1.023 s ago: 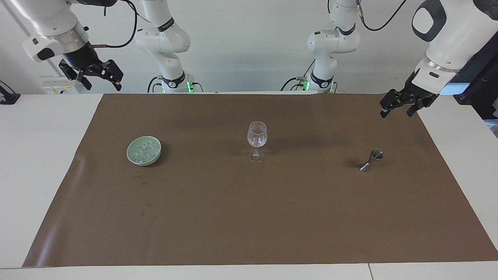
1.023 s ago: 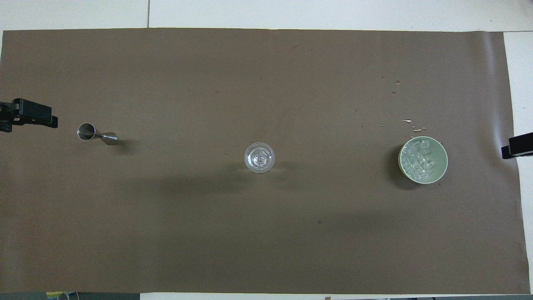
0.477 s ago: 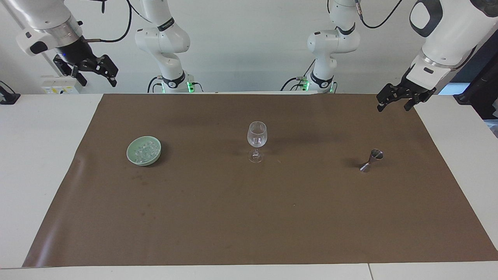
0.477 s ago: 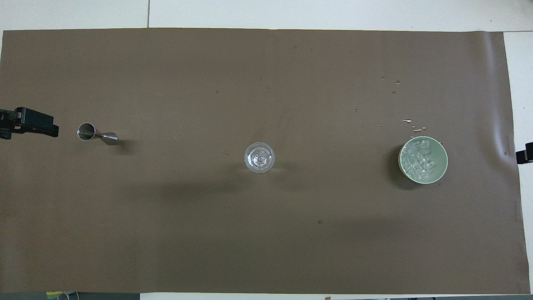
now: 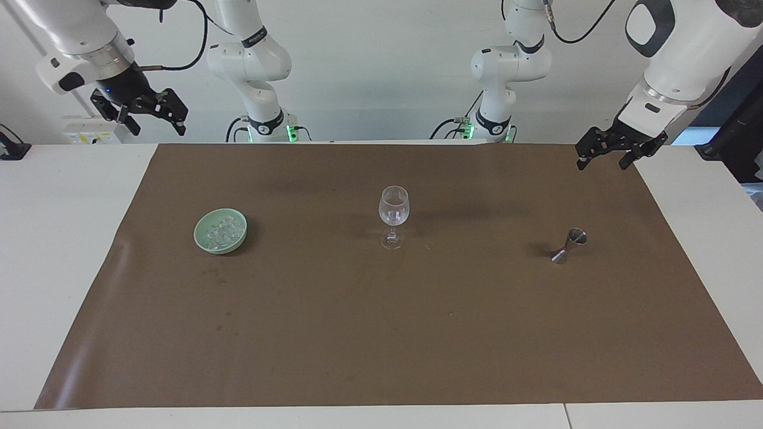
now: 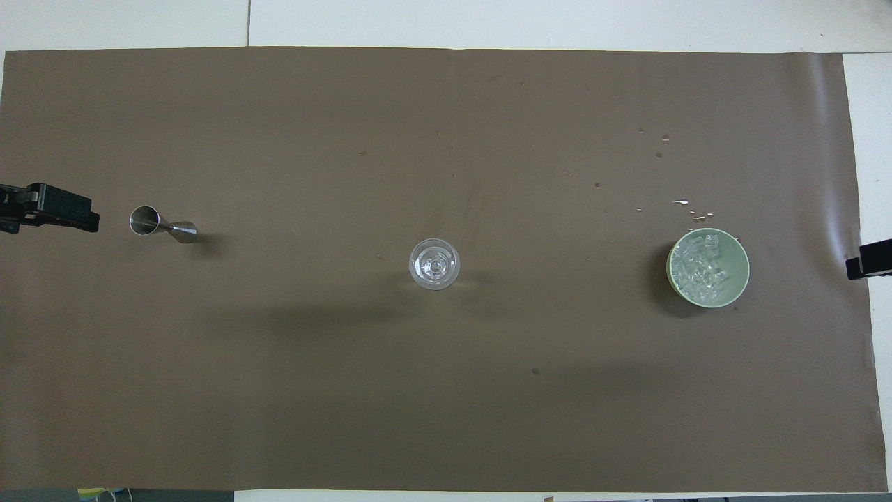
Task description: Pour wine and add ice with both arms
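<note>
The silvery jigger [image 5: 570,244] stands on the brown mat toward the left arm's end, also in the overhead view [image 6: 162,226]. No liquid shows in it. The clear stemmed wine glass [image 5: 393,215] stands upright at mid-table [image 6: 434,263]. Clear ice cubes [image 5: 222,229] fill the pale green bowl [image 5: 220,249] toward the right arm's end [image 6: 740,279]. My left gripper [image 5: 601,164] hangs open and empty over the mat's end by the jigger [image 6: 70,213]. My right gripper [image 5: 156,126] is raised, open and empty, over the table's end beside the bowl [image 6: 867,259].
The brown mat [image 5: 357,333] covers most of the white table. A few small drops [image 6: 686,206] lie on the mat just farther from the robots than the bowl. Both arm bases stand at the table's robot edge.
The left gripper has drawn back a little toward the table's robot edge. The right gripper swung outward, then came back a little toward the bowl. The objects have not moved.
</note>
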Robot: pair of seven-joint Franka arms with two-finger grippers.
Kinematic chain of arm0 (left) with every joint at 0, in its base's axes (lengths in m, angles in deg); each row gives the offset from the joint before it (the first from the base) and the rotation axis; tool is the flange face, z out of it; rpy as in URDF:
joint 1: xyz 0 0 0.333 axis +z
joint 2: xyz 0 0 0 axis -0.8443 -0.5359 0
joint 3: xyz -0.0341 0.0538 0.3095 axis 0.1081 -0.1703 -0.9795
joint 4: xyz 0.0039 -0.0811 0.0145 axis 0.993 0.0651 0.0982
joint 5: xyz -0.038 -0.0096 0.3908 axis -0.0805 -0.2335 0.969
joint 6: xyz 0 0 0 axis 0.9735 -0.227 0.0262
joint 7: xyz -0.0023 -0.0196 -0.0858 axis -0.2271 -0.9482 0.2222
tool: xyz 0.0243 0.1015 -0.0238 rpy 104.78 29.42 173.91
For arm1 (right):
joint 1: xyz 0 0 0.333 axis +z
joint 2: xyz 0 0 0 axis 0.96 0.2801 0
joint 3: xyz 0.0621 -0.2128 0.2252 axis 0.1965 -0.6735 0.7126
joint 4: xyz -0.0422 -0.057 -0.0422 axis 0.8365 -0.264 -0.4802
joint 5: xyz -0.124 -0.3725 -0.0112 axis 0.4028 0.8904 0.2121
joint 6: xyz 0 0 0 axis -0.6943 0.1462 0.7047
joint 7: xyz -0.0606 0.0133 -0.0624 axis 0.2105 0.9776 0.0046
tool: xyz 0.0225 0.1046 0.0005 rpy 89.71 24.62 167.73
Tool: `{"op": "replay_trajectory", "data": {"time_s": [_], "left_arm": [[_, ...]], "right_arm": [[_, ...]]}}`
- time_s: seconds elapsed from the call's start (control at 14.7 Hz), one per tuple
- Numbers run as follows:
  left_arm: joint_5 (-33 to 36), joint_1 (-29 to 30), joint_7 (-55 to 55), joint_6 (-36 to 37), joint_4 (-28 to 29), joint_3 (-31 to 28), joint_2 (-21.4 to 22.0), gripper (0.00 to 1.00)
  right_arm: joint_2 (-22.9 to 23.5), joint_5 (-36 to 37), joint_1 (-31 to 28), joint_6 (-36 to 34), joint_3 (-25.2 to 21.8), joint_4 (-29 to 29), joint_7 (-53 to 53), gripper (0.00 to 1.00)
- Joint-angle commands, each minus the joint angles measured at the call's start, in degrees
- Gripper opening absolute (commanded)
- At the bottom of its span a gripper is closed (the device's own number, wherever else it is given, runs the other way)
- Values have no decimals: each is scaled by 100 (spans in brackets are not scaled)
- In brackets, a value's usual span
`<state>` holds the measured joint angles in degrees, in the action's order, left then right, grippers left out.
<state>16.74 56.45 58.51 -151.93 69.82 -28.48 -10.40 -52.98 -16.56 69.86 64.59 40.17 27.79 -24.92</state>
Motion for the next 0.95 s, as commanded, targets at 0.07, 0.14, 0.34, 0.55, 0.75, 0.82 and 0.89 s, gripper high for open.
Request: {"op": "replay_trajectory", "data": {"time_s": [0.07, 0.14, 0.34, 0.55, 0.75, 0.82, 0.89], "left_arm": [[43, 1, -91, 31, -1, 30, 62, 100], [43, 9, -91, 23, 17, 30, 70, 100], [43, 9, -91, -4, 34, 21, 70, 100], [43, 18, -108, -13, 52, 12, 79, 100], [43, 18, -99, -21, 52, 12, 79, 100], [43, 27, -99, -13, 52, 12, 79, 100], [43, 36, -91, -13, 52, 12, 79, 100]], "right_arm": [[-115, -24, -8, 109, 57, 145, -128, 100], [-115, -24, -8, 109, 57, 144, -128, 100], [-115, -33, -8, 109, 57, 162, -145, 100], [-115, -33, 0, 117, 57, 162, -145, 100], [-115, -33, -8, 117, 57, 162, -145, 100], [-115, -24, 0, 126, 57, 162, -145, 100], [-115, -24, 0, 135, 57, 162, -136, 100]]}}
